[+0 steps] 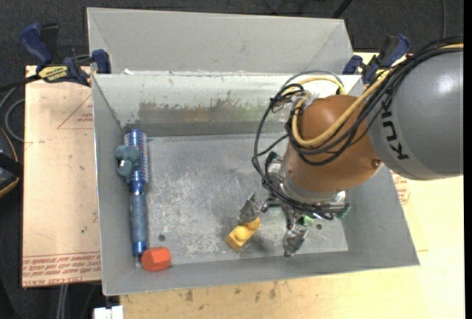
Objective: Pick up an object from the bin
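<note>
My gripper (273, 226) hangs low over the bin floor near the front, right of the middle, under the orange wrist cover. Its two dark fingers stand apart, one at the left (251, 208) and one at the lower right (295, 241), so it is open with nothing between them. A small yellow block (240, 236) lies on the floor just below and left of the left fingertip, touching or nearly touching it.
A long blue brush (136, 192) lies along the bin's left wall. A small orange-red block (155, 259) sits at its near end, in the front left corner. The arm and its cables cover the bin's right side.
</note>
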Robot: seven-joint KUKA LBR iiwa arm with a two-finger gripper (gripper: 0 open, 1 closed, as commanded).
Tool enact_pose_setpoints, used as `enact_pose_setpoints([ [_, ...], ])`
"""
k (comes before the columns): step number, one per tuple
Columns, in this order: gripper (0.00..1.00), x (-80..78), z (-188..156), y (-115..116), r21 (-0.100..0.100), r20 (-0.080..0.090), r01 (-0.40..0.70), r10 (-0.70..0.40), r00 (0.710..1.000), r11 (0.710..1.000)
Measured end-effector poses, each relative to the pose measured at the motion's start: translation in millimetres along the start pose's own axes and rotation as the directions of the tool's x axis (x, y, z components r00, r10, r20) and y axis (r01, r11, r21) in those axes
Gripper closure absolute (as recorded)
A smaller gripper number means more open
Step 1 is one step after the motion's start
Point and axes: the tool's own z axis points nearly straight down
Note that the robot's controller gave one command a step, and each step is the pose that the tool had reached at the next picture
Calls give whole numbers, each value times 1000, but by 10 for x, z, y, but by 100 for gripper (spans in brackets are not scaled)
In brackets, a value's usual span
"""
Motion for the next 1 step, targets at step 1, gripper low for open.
enact_pose_setpoints([
  [1, 0, -216, 516, 110, 15, 16, 22, -22, 1000, 1000],
])
